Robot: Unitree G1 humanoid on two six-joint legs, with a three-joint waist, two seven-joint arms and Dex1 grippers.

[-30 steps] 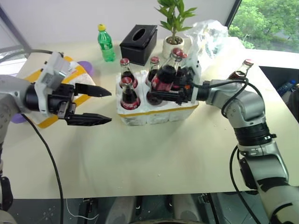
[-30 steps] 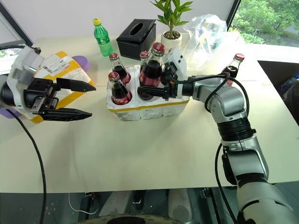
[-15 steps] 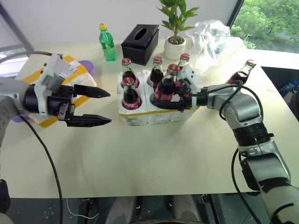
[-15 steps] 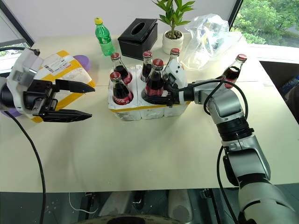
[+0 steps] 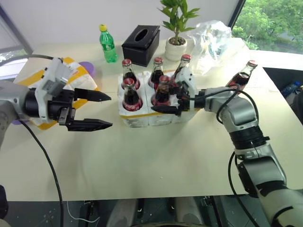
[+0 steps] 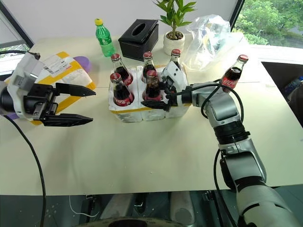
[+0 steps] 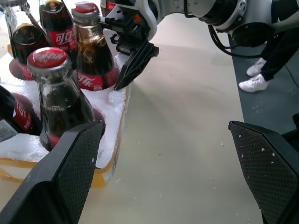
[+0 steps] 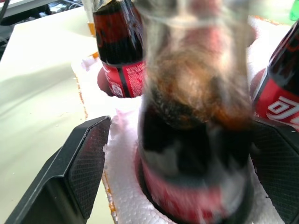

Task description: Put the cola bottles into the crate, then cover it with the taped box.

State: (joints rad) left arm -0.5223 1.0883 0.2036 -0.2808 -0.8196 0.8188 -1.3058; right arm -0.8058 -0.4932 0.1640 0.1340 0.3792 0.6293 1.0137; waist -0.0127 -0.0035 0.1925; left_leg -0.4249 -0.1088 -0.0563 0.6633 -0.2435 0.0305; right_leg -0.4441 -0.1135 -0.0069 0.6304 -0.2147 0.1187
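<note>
Cola bottle (image 6: 152, 87) sits in the crate (image 6: 142, 112) between my right gripper's (image 6: 158, 96) released fingers; my left gripper (image 6: 78, 105) hangs open.

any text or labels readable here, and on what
"可口可乐": white script on the red label of a cola bottle in the crate, left wrist view.
Label of the nearest bottle in the right wrist view: blurred, unreadable.
Shipping label on the taped box: too small to read.
Green bottle label: too small to read.
</note>
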